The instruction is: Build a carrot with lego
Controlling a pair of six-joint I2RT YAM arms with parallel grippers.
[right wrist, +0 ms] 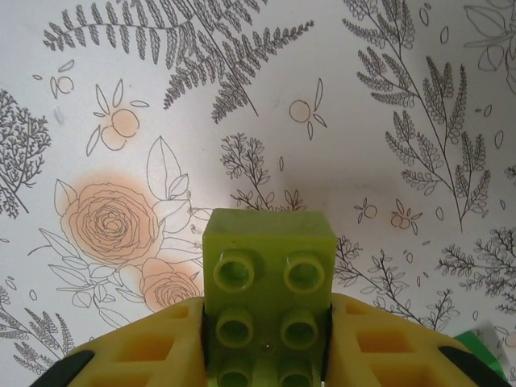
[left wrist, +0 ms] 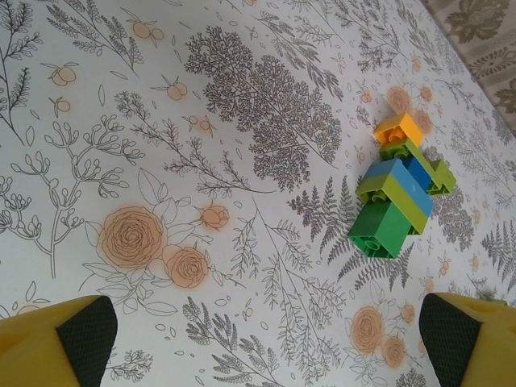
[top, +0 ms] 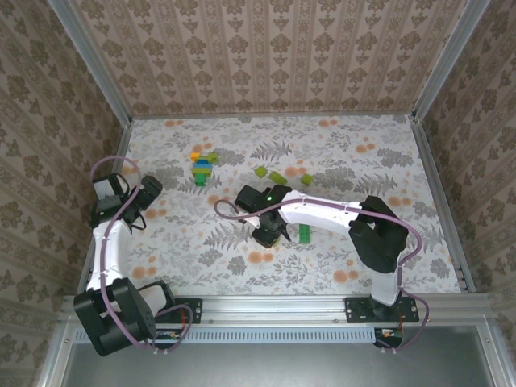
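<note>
i'm seeing my right hand (right wrist: 266, 363) pinching a lime-green lego brick (right wrist: 268, 266) over the middle of the counter (top: 339, 258). my left hand (left wrist: 266, 339) is hanging spread wide near the yellow, green and blue build (left wrist: 397, 193).

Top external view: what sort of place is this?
Most likely a robot test cell, not a home: a floral-covered table boxed in by patterned walls on aluminium posts, with a left arm and a right arm bolted to a rail at its near edge.
</note>
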